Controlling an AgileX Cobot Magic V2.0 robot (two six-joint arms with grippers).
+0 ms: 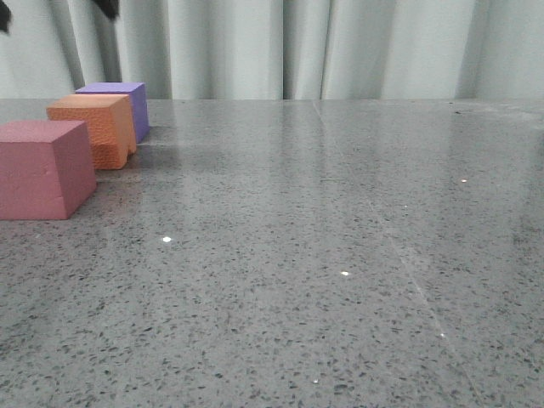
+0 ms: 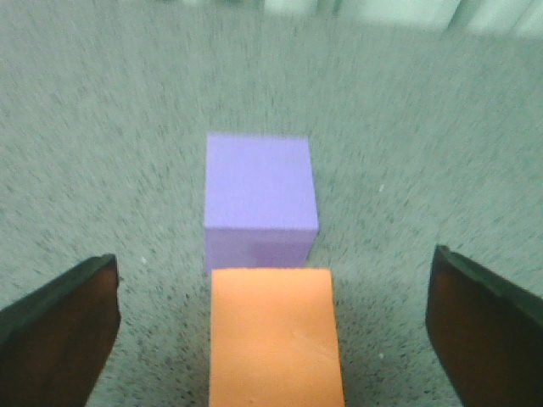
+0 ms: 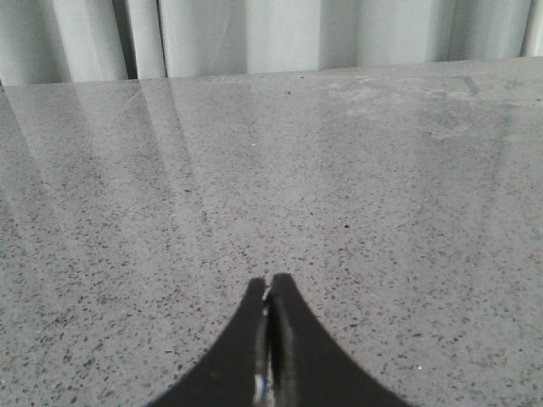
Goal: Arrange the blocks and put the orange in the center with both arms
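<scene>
Three foam cubes stand in a row at the table's left side in the front view: a pinkish-red cube (image 1: 44, 168) nearest, the orange cube (image 1: 98, 127) in the middle, a purple cube (image 1: 119, 105) farthest. In the left wrist view the orange cube (image 2: 276, 335) stands a little in front of the purple cube (image 2: 259, 199). My left gripper (image 2: 271, 326) is open above them, its fingers (image 2: 59, 331) wide on either side of the orange cube without touching it. My right gripper (image 3: 270, 284) is shut and empty over bare table. Neither gripper shows clearly in the front view.
The grey speckled tabletop (image 1: 340, 255) stretches to the right and front. A pale curtain (image 1: 297, 47) hangs behind the table's far edge. Small dark parts (image 1: 106, 7) show at the top left corner of the front view.
</scene>
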